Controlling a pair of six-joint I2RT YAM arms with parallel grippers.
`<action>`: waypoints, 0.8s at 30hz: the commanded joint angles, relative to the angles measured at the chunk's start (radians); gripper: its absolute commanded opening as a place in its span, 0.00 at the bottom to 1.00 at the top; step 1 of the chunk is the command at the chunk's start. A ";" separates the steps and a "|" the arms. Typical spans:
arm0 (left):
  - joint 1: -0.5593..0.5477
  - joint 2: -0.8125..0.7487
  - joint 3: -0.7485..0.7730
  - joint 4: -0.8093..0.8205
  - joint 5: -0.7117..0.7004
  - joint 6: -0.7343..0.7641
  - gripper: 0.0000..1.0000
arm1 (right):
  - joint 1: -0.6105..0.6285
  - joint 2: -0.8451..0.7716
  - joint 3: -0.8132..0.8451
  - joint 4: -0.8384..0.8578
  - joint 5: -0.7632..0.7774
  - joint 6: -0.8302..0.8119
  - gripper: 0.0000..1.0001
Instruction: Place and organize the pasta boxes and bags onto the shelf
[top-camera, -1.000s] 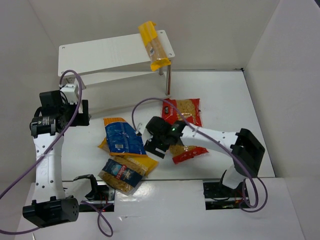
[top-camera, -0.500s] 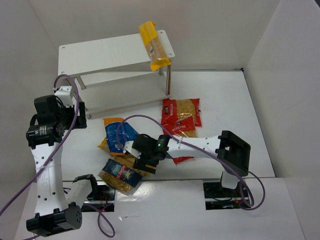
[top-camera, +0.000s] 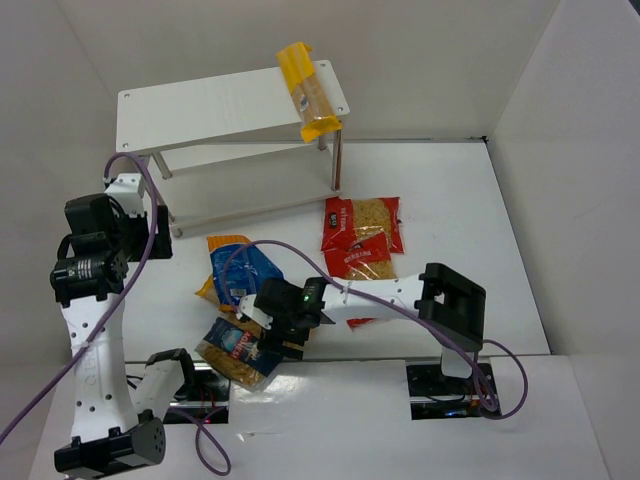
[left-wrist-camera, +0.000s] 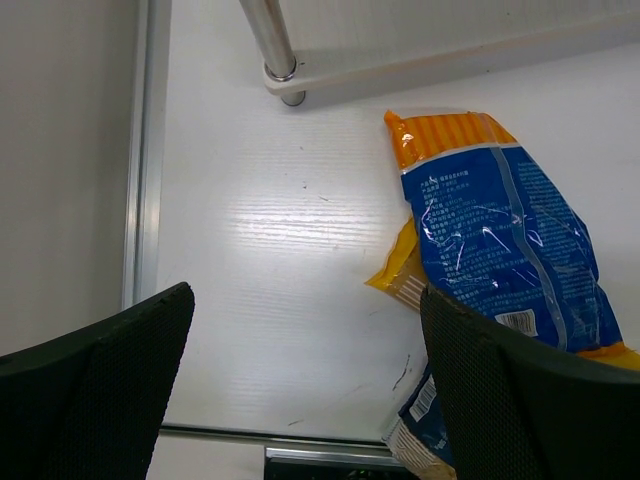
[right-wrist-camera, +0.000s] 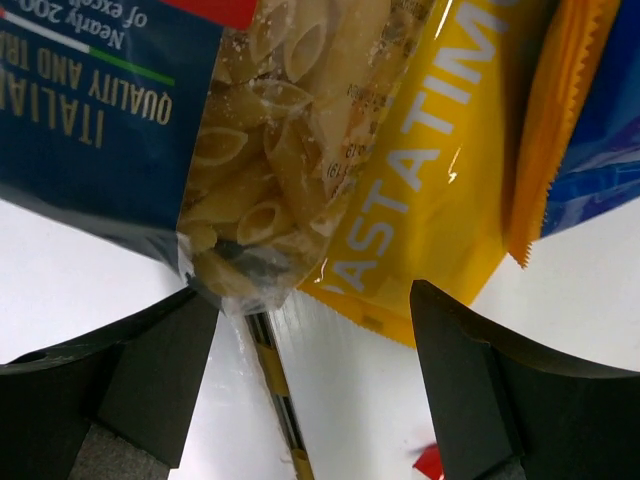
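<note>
The right gripper (right-wrist-camera: 310, 300) is open, with its two fingers (right-wrist-camera: 130, 380) standing wide apart and holding nothing. It hangs low over the pile of pasta at the near edge of the bench (top-camera: 440, 190). Directly under it lies the clear bag (right-wrist-camera: 270, 150) with a blue label, full of short tube pasta; one corner of this bag comes close to the left finger, but I cannot tell if they touch. Beside the clear bag, partly under it, is a yellow pack (right-wrist-camera: 430, 180). The blue bag (top-camera: 240, 275) with its toothed orange edge lies on this yellow pack, a little farther from the arms.

The right arm reaches to the left across the bench. It passes over the near part of one red bag (top-camera: 365, 258). The second red bag (top-camera: 362, 218) lies just behind the first one, and their edges overlap.

The left gripper (left-wrist-camera: 305, 300) is open too and holds nothing. It hovers above bare bench, to the left of the blue bag and well apart from it. Near it stands a leg (left-wrist-camera: 272, 40) of the shelf (top-camera: 200, 105).

The shelf is at the far left of the bench. One spaghetti pack (top-camera: 305, 92) lies across the right end of its top board, and the near end of the pack hangs over the front edge.
</note>
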 joint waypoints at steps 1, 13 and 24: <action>0.005 -0.025 -0.017 0.016 0.000 -0.018 0.99 | 0.006 0.007 -0.014 0.056 0.001 0.023 0.84; 0.005 -0.043 -0.028 0.016 0.000 -0.018 0.99 | 0.006 0.067 -0.069 0.179 0.172 0.056 0.84; 0.005 -0.043 -0.028 0.016 0.000 -0.018 0.99 | 0.006 0.067 -0.134 0.219 0.333 0.045 0.66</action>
